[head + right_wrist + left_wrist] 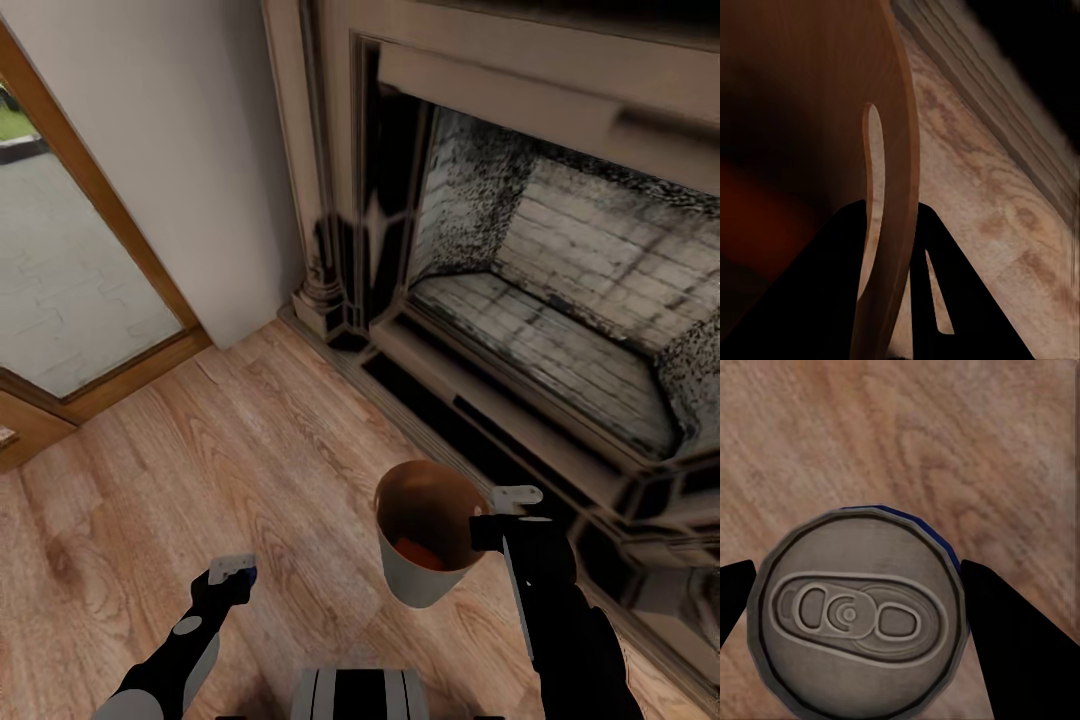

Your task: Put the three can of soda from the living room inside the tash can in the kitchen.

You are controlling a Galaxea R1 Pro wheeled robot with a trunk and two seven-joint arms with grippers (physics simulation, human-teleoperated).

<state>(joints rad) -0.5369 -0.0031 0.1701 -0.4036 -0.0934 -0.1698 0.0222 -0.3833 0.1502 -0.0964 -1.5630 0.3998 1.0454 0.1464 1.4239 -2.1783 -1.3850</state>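
My left gripper point(232, 572) is low over the plank floor, shut on the dark blue can of soda point(246, 574). In the left wrist view the can's silver top point(859, 611) sits between the two black fingers point(1012, 637). My right gripper point(497, 527) is shut on the rim of the tash can point(425, 585), which hangs upright above the floor. One finger is inside the rim and one outside, as the right wrist view shows point(891, 217). An orange can of soda point(420, 553) lies at the bottom of the bin's brown inside point(795, 112).
The fireplace point(560, 300) with its dark hearth step point(480, 420) stands close on the right. A wood-framed glass door point(60, 280) is at the far left. Light wood floor point(250, 460) spreads between them. My base point(355, 695) shows at the bottom edge.
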